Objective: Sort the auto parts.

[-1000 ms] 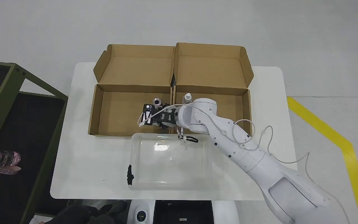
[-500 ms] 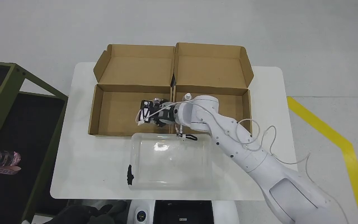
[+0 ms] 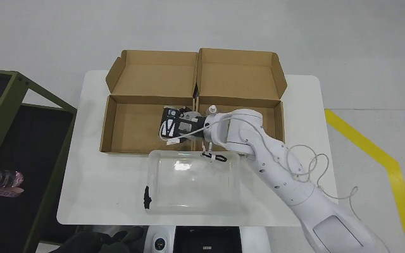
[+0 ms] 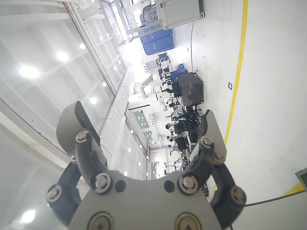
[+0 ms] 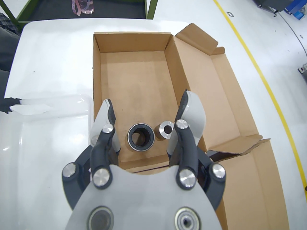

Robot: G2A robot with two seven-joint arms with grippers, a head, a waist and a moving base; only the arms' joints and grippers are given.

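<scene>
- Clear bin (image 3: 190, 190) sits just beside the cardboard box (image 5: 134, 77) on the table (image 3: 95, 158).
- Dark ring (image 5: 140, 140) and silver bushing (image 5: 163, 130) stand side by side on the box floor.
- Right tool (image 5: 147, 101) hovers above them, spread wide, empty.

We note 2 matt brown cardboard boxes (image 3: 136, 126), 1 glossy clear plastic bin (image 3: 190, 203), 1 polished steel bushing (image 5: 160, 134) and 1 dark-rimmed metal ring (image 5: 141, 148).

Right gripper (image 5: 146, 116) with fingers spread above an open cardboard box (image 5: 134, 72), black-rimmed ring part (image 5: 140, 137) and small metal bushing (image 5: 164, 130) side by side on its floor, clear bin (image 5: 48, 125) alongside
</scene>
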